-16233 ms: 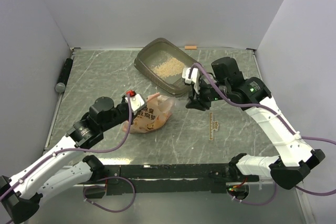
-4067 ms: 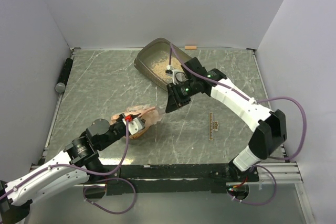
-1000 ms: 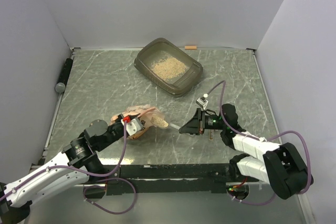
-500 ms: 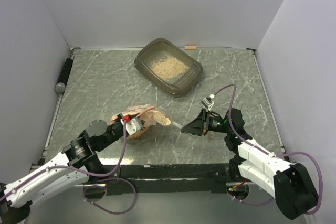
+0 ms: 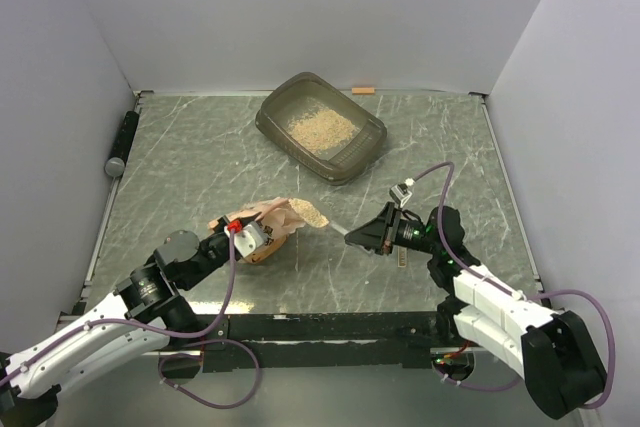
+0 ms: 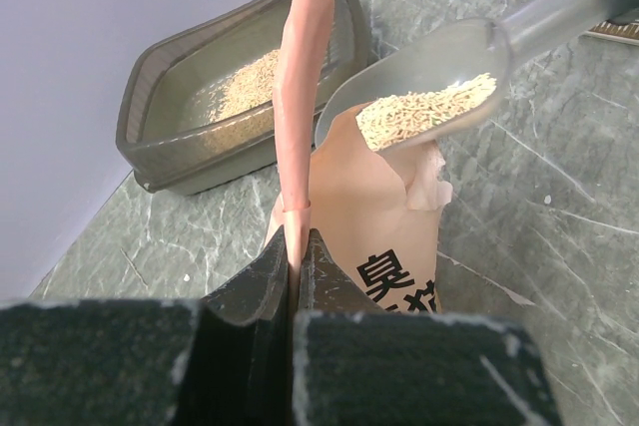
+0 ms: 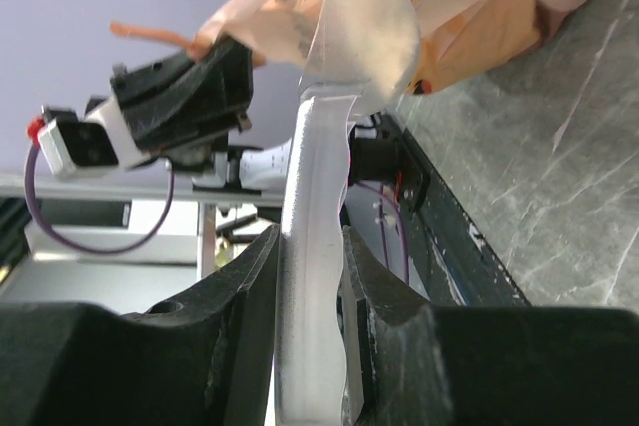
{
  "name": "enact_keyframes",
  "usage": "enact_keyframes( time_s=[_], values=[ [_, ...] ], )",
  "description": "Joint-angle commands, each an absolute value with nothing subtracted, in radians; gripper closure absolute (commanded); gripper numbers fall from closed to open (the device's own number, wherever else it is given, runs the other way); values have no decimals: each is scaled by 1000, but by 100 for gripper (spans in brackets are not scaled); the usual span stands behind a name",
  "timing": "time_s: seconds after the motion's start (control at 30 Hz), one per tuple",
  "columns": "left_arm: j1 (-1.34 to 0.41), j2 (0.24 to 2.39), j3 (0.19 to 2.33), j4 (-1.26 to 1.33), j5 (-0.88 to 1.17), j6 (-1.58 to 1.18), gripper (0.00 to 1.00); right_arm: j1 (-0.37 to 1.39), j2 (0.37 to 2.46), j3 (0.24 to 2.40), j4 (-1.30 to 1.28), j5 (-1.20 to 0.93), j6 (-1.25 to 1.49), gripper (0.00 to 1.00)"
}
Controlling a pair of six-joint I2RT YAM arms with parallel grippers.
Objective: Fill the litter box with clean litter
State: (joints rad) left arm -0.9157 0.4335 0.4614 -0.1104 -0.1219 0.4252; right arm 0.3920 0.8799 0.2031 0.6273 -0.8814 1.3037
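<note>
The grey-brown litter box (image 5: 266, 125) stands at the back of the table with a patch of clean litter (image 5: 318, 128) in it. The pink bag (image 5: 266, 244) lies near the front left, its upper edge pinched in my left gripper (image 5: 243, 235), which is shut. A clear scoop (image 6: 429, 57) heaped with clean litter (image 6: 427, 109) hovers just above the bag (image 6: 374, 226) mouth. My right gripper (image 7: 312, 256) is shut on the scoop (image 7: 351, 37) handle, reaching from the right. The litter box (image 6: 180, 162) is beyond the bag in the left wrist view.
A dark cylinder (image 5: 122, 142) lies along the left wall. A small orange piece (image 5: 363, 90) sits by the back wall behind the box. A tan printed strip (image 5: 402, 259) lies on the table under my right gripper (image 5: 372, 238). Walls close three sides.
The scoop has come down to the bag mouth with a load of litter. My left gripper keeps its hold on the bag edge and has shifted slightly.
</note>
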Motion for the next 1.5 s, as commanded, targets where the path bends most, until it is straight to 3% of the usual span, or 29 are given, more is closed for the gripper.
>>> enact_keyframes(
  time_s=[0.0, 0.23, 0.77, 1.1, 1.47],
  values=[
    [-917, 419, 477, 17, -103, 426, 99, 388, 907, 278, 678, -802, 1336, 100],
    [-917, 425, 479, 12, -94, 426, 99, 388, 1017, 373, 731, -727, 1376, 100],
    [-917, 410, 479, 6, -71, 423, 99, 322, 1523, 681, 917, -627, 1416, 100],
    [-917, 416, 480, 5, -75, 420, 99, 216, 1706, 902, 619, -615, 1185, 100],
    [-916, 451, 505, -29, -86, 400, 99, 212, 1798, 1354, -157, -450, 702, 100]
  ],
)
